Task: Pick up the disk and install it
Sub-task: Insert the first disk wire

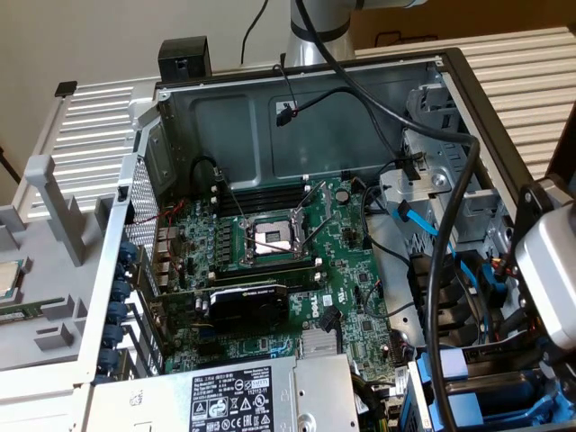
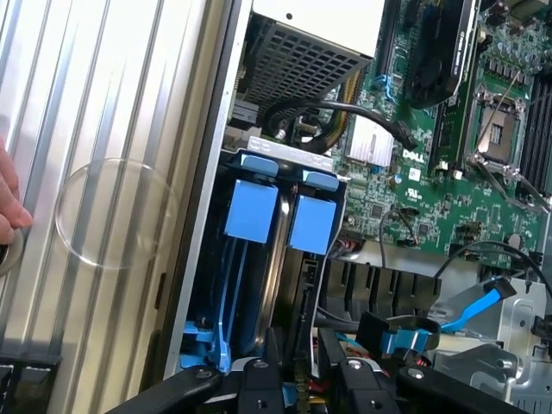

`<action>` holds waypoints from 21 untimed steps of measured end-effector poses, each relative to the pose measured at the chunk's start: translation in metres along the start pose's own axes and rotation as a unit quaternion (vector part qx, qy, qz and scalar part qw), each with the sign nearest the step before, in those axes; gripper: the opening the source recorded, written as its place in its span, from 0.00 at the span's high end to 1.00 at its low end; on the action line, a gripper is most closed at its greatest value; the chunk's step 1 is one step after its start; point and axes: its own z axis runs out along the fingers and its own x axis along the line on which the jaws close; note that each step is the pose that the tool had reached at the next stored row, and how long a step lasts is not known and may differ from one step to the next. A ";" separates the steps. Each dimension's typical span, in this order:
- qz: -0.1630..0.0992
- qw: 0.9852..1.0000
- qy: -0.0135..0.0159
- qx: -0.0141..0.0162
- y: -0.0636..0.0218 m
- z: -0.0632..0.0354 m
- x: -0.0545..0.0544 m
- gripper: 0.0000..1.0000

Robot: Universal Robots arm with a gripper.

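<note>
in the exterior view, the open grey metal computer case [image 1: 450,67] lay with its green motherboard [image 1: 270,261] facing up. the large grey power supply box with the black-and-white label [image 1: 252,400] sat at the near edge. my arm's pale grey wrist housing [image 1: 547,270] hung at the exterior view's right, over the near right corner of the case, where bright blue plastic [image 1: 526,409] showed low in the drive bay.

in the wrist view, my gripper [image 2: 302,384] pointed into that bay. what i took for the disk [image 2: 269,267], a flat silver-grey metal hard drive framed by bright blue plastic rails, stood on edge inside it, just beside the motherboard. i saw it edge-on, so its label was hidden. my gripper was close at its end, but i could not tell whether it was clamped on the drive. outside the case wall, a person's hand [image 2: 7,203] touched the ribbed pale metal panel [image 2: 103,103].

i judged the drive stiff, dense for its size and easily hurt by knocks, with smooth metal faces that would slip. the blue rails along its long sides looked the safest hold, away from the connector end.
</note>
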 end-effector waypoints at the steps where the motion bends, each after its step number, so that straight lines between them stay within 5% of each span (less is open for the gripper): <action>1: 0.000 1.000 0.000 0.000 0.0001 0.0000 0.000 0.70; 21: 0.000 1.000 0.000 -0.001 0.0007 0.0011 0.000 0.81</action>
